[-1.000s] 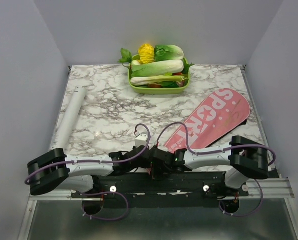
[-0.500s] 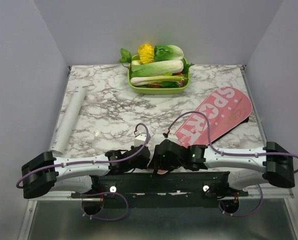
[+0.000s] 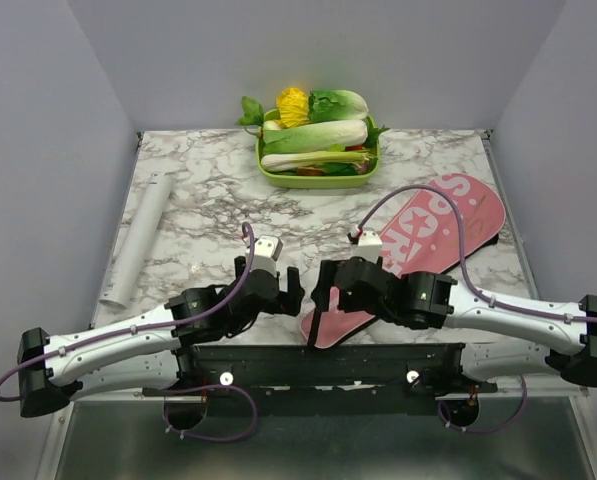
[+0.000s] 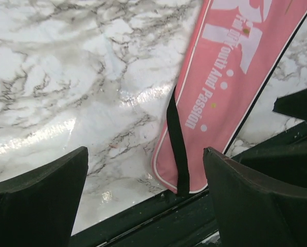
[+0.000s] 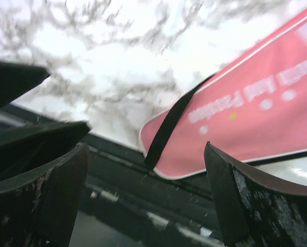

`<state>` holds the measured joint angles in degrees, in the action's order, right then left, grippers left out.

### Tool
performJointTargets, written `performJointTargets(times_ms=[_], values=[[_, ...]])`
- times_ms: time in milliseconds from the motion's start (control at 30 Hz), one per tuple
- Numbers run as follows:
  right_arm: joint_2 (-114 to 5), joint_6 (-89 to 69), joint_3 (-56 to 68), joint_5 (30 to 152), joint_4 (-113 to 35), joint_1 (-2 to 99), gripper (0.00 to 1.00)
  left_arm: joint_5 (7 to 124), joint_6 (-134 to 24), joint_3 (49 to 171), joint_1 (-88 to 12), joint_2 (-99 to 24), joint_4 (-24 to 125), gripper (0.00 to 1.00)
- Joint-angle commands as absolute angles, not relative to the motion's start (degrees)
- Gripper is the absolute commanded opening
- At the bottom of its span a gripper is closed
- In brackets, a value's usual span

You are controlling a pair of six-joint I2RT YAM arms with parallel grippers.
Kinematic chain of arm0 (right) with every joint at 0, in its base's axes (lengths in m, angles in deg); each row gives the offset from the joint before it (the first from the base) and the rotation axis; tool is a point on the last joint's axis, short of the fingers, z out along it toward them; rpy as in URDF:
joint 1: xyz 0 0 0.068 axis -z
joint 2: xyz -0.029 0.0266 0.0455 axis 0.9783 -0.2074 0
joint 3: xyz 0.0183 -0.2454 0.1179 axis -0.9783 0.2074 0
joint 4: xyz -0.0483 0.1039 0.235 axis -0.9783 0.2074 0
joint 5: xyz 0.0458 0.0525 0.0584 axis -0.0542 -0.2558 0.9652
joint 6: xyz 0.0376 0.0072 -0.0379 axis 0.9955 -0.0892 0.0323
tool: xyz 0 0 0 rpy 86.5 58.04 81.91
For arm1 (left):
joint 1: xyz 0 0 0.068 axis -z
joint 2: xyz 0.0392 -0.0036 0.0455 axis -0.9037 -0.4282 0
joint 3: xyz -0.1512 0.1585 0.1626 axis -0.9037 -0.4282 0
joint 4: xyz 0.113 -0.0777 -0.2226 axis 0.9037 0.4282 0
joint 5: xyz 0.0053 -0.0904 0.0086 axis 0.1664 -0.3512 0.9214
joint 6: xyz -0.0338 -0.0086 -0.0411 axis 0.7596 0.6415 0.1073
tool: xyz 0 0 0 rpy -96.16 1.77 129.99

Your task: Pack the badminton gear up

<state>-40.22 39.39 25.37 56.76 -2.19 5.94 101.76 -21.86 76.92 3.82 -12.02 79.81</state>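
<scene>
Pink cover bag (image 3: 433, 230) lies flat on the marble worktop (image 3: 208, 215), and its narrow end reaches the near edge, close to both of my claws. My left claw (image 4: 145, 154) is released, its 2 fingers (image 4: 40, 200) spread wide with nothing between them. Through that gap I see bare worktop and, just to the right, the bag's rounded narrow end with a black strap (image 4: 176, 139) running along it down to the worktop's edge. My right claw (image 5: 145, 149) is spread apart too and grips nothing. The same bag end and strap (image 5: 166, 128) show between its fingers (image 5: 235, 200), though that view is blurred, and neither claw touches the bag.

From above, my left claw (image 3: 268, 283) hangs just left of the bag's narrow end and my right claw (image 3: 336, 290) is over it, with the right arm crossing the bag's near part. The bag runs on a slant toward the far right, white lettering up, edged in white. What it holds I cannot tell from outside.

1 long white tube (image 3: 138, 238) lies along the left side of the worktop, well apart from the bag.

At the middle of the far edge stands 1 green tray (image 3: 318, 183), heaped with vegetables (image 3: 313, 137): pale long stalks, leafy greens, 1 yellow piece, some red beneath.
</scene>
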Motion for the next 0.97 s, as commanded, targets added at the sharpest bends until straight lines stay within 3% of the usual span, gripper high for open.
performJointTargets(times_ms=[0, 200, 367, 700, 867, 933], values=[[-38.08, 30.26, 22.74, 47.75, 1.28, 10.78, 1.0, 108.51, -26.59, 81.47, 3.38, -10.41, 85.98, 0.99], [-38.16, 16.72, 26.34, 62.93, -11.11, 33.53, 1.0, 110.18, -29.32, 85.42, 2.59, -10.49, 85.46, 0.99], [-42.03, 11.01, 23.79, 65.42, -11.64, 45.57, 1.0, 105.71, -32.92, 87.18, -3.37, -13.22, 83.35, 0.99], [-40.72, 6.08, 18.96, 62.44, -9.71, 51.4, 1.0, 92.09, -42.5, 87.62, -26.73, -17.79, 76.41, 0.99], [-38.87, 1.51, 18.35, 69.36, -10.59, 51.66, 1.0, 88.03, -47.68, 87.63, -33.09, -21.66, 70.98, 0.99], [-39.66, 4.13, 17.47, 65.0, -9.19, 51.66, 1.0, 88.73, -50.41, 86.84, -34.05, -22.45, 68.51, 0.99]])
